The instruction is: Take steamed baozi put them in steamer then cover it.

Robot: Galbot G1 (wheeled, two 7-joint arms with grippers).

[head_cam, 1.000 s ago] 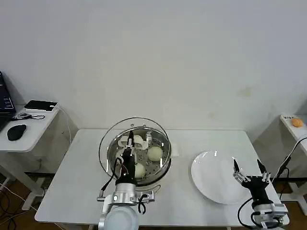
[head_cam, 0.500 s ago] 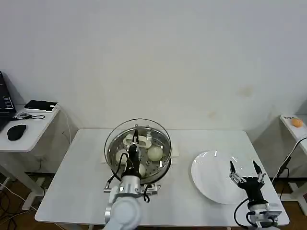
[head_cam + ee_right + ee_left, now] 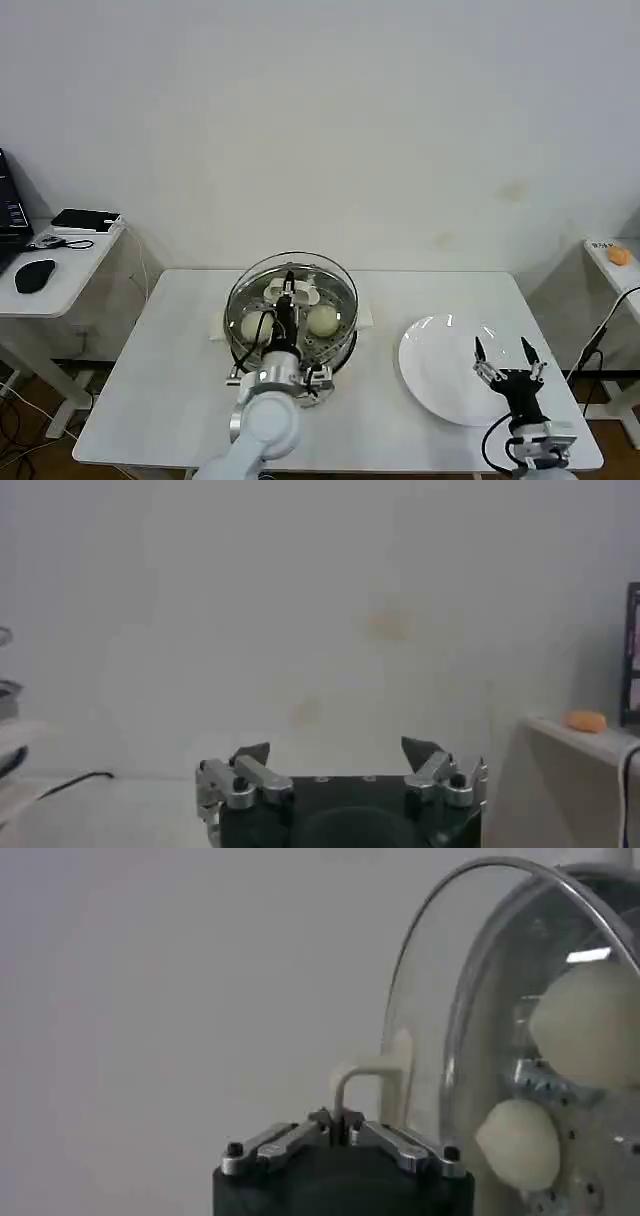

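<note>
The steamer (image 3: 338,351), a shiny steel pot, stands at the middle of the white table (image 3: 180,400). Steamed baozi (image 3: 323,320) (image 3: 256,325) lie on its perforated tray and show through the glass. The clear cover (image 3: 335,285) sits over the pot's mouth, nearly lined up with the rim. My left gripper (image 3: 288,297) is shut on the cover's cream bar handle (image 3: 375,1073), its fingertips (image 3: 325,1120) pinched on the bar. Two baozi (image 3: 590,1023) (image 3: 520,1143) appear behind the cover (image 3: 430,998). My right gripper (image 3: 509,358) hovers open over the white plate's near right side, holding nothing.
A flat white plate (image 3: 440,375) lies to the right of the steamer. A side desk on the left carries a black mouse (image 3: 35,275) and a black box (image 3: 85,220). A shelf at the right edge holds a small orange object (image 3: 620,256).
The left gripper has carried the cover rightward, from hanging off the steamer's left side to sitting over its mouth. The right gripper drifted slightly left near the plate.
</note>
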